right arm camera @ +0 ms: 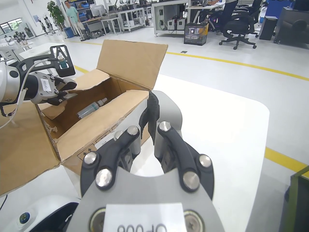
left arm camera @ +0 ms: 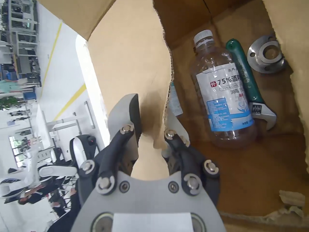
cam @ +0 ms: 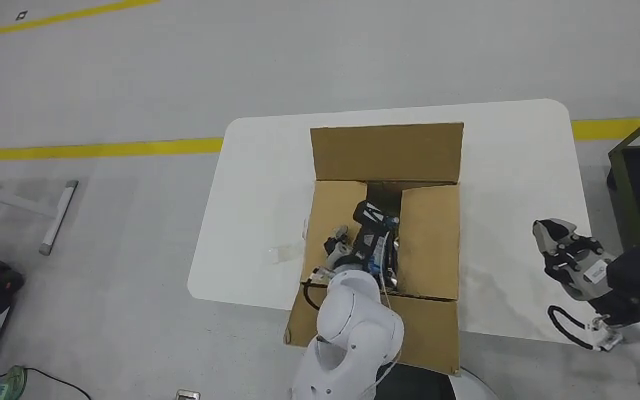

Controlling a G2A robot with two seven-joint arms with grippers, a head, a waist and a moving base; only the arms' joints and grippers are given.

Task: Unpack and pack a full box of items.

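Observation:
An open cardboard box stands on the white table. On its floor lie a clear bottle with a white and blue label, a green-handled wrench and a metal flange. My left gripper is open astride the torn edge of the box's left flap, one finger outside and one inside. A small blue and white item is half hidden behind that flap. My right gripper is shut on nothing, above the table to the right of the box.
A small clear scrap lies on the table left of the box. A dark bin stands off the table's right edge. Bare tabletop stretches right of the box and behind it.

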